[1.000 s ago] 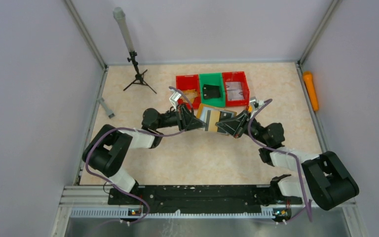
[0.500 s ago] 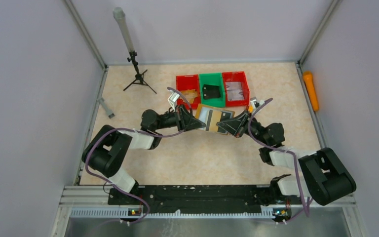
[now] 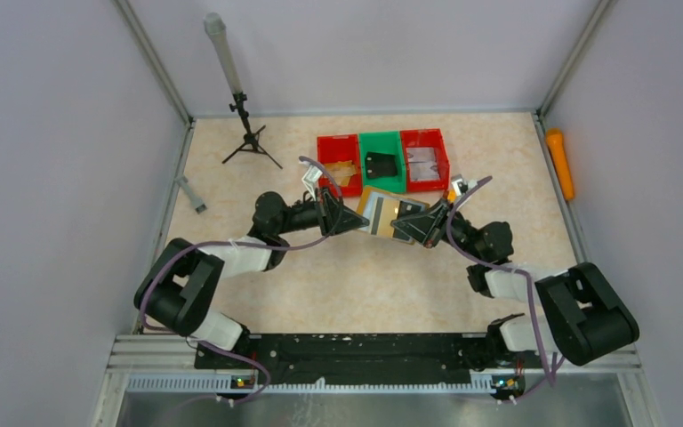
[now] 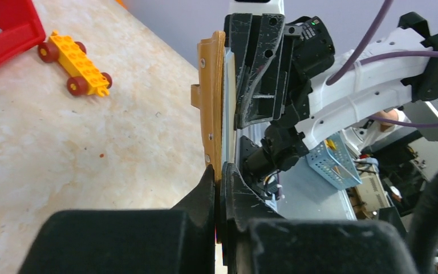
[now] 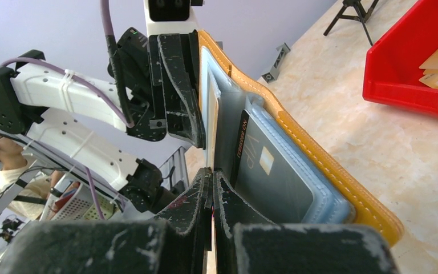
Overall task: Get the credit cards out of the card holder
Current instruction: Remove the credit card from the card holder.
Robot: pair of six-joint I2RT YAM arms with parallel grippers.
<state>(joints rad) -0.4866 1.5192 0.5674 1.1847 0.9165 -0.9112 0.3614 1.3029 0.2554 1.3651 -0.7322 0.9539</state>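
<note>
Seen from above, the flat mustard-brown leather-like card holder (image 3: 378,206) is held open between the two arms over the middle of the beige marbled table (image 3: 258,267). It sits just in front of a row of plastic bins. The left gripper (image 3: 358,221) has its left end and the right gripper (image 3: 402,227) its right end. Pale tan flat credit cards (image 3: 345,169) lie in the left red bin (image 3: 325,144).

In the left wrist view the card holder stands edge-on, with the left jaws clamped tight on its lower edge. A yellow toy block with red wheels (image 4: 75,63) lies on the table, well apart.

In the right wrist view the right jaws are closed on the holder's near edge, pinching a thin pale layer (card or lining, I cannot tell). A grey-blue card (image 5: 274,177) marked VIP sits in a pocket of the shiny grey lining.
</note>
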